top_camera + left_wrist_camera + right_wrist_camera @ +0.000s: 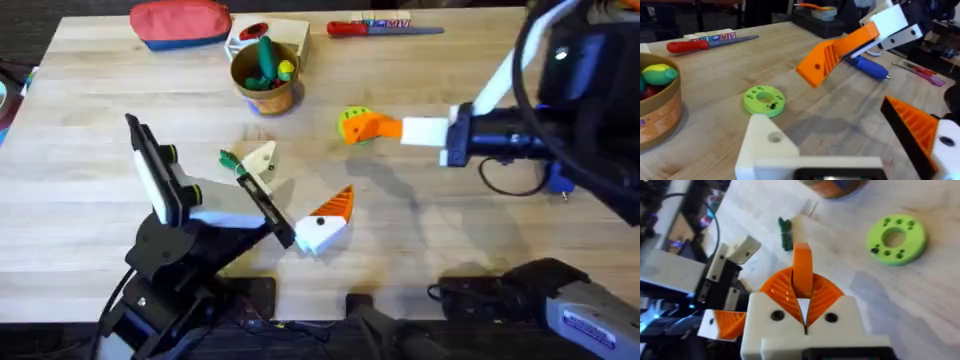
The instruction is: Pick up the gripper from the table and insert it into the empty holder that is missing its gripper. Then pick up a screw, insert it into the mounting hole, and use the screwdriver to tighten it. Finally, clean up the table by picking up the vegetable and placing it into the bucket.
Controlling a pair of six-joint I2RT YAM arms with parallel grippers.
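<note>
My right gripper (352,126) hovers over the table's middle right, shut on the small orange gripper (802,255), which sticks out between its orange pads (824,294). The left wrist view shows that piece (832,52) pointing down toward the table. My left gripper (305,176) stands open near the front centre. One side of it is the bare white holder (262,160) (765,145); the other bears an orange finger (914,126). The green vegetable (228,158) (785,230) lies just left of the holder. The bucket (266,92) stands at the back. The blue screwdriver (867,66) lies at the right.
A green ring disc (356,113) (764,99) lies under the right gripper's tip. A red-handled knife (385,28), a white box (288,32) and a red pouch (180,22) line the far edge. Cables and a dark unit (540,290) sit front right.
</note>
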